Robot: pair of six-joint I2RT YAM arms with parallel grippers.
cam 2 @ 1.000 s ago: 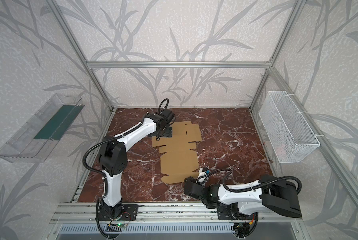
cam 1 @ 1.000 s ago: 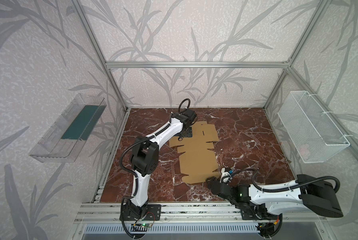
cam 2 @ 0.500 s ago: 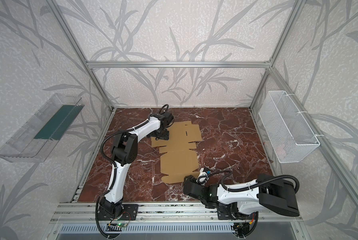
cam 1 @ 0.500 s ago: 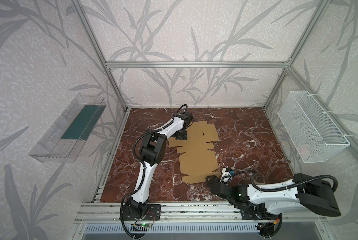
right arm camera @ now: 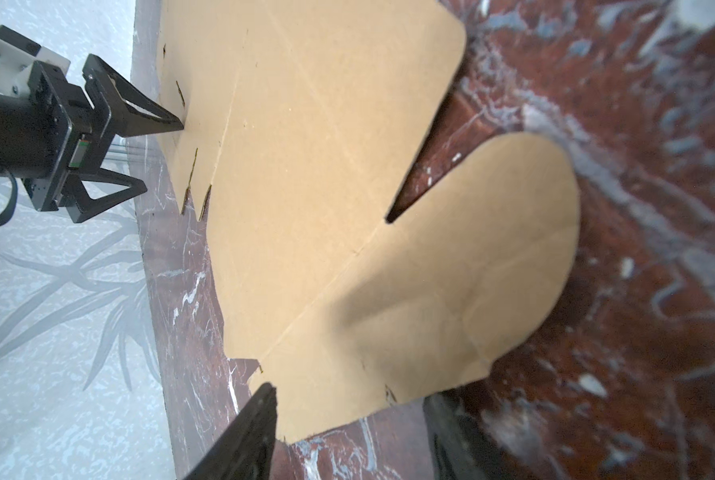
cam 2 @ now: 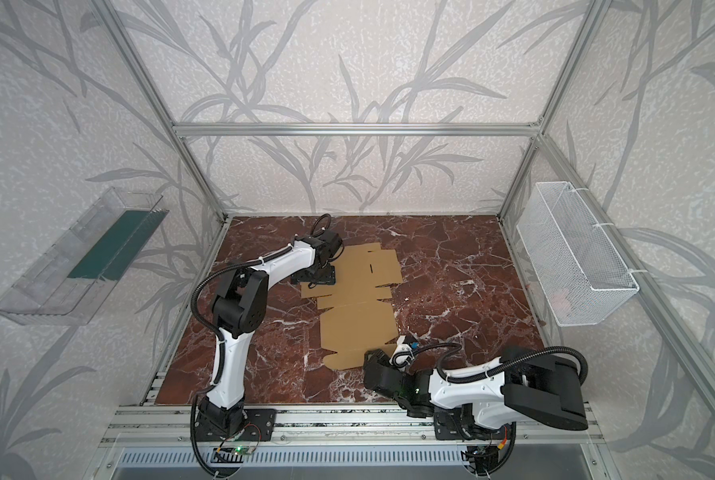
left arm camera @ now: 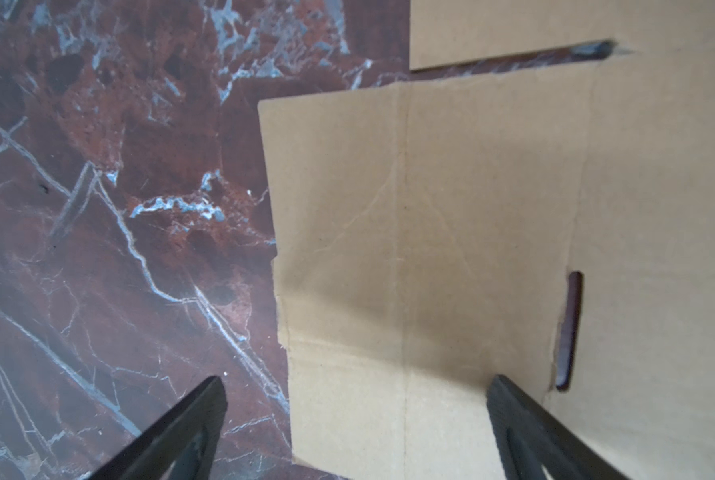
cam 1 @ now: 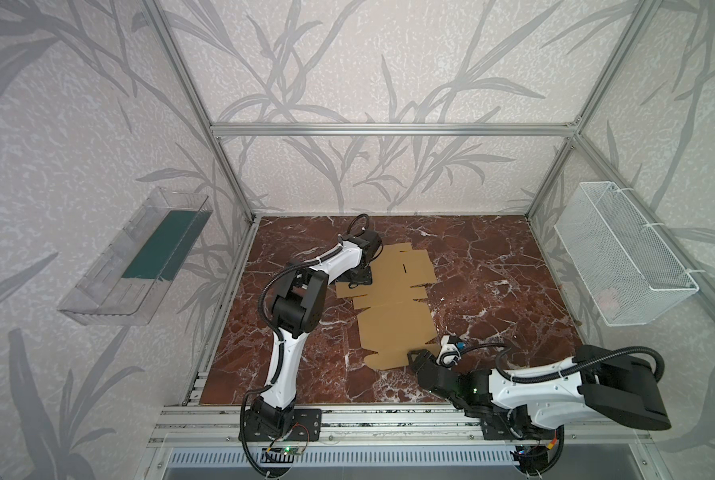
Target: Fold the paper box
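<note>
Box (cam 1: 393, 328) lies flat at frame centre in both top views: light, stiff, creased card, best gripped by its flap edges. Left gripper (left arm camera: 355, 380) is wide open and empty, straddling the upper-left flap. Right gripper (right arm camera: 347, 392) is half open around the lower rounded tab, not clamped.

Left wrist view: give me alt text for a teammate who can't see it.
An unfolded tan corrugated cardboard box sheet lies flat on the red-brown marble table, a creased flap and narrow slit close up. The left end effector is wide open, one black jaw over the marble, the other over cardboard beside the slit.
</note>
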